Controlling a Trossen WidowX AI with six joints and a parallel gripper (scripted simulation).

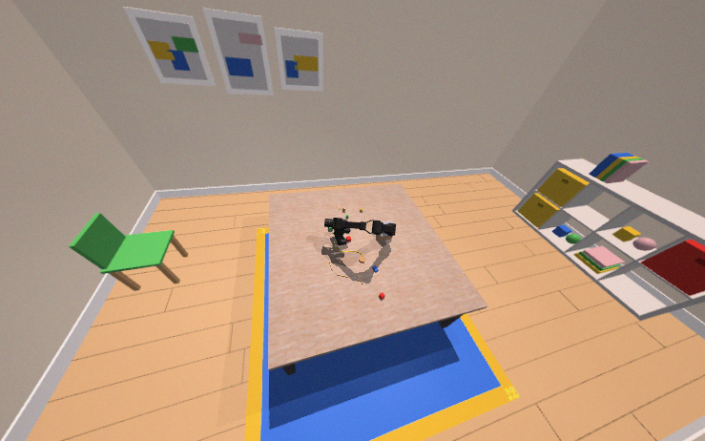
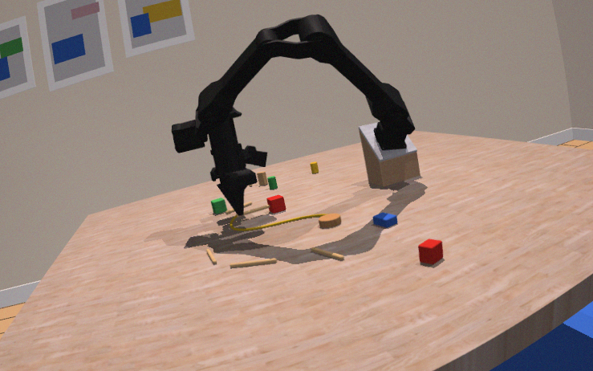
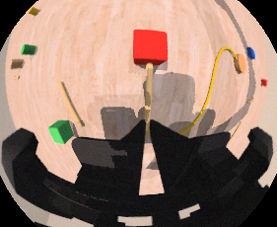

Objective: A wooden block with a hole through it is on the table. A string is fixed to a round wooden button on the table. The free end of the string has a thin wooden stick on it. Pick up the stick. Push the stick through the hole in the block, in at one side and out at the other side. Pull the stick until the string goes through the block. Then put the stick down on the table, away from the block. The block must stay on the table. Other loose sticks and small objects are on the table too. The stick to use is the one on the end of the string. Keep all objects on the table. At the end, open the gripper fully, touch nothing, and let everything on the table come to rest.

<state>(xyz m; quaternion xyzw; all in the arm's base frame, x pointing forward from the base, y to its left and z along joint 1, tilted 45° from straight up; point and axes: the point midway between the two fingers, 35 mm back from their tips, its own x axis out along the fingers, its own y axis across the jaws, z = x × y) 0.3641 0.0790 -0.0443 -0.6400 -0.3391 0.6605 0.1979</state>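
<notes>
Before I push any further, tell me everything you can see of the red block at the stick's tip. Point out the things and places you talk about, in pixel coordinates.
The red block [image 1: 348, 239] [image 2: 276, 204] [image 3: 150, 45] is a small, plain, bright red cube-like piece with slightly rounded edges. It looks smooth; the material is unclear. It sits flat on the table [image 1: 311, 328] [image 2: 151, 322] [image 3: 101, 30], seemingly level. The held stick [image 2: 257, 210] [image 3: 149, 86] points at its near side, its tip at or very near that face; contact or entry can't be told. No hole shows, nor any stick beyond the block.

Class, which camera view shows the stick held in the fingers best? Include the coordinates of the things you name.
The wrist view: the stick [image 2: 257, 209] [image 3: 149, 86] runs clearly from the fingers [image 2: 240, 213] towards a red block. Exterior shows it small, from the side; from the top, I cannot make it out.
</notes>
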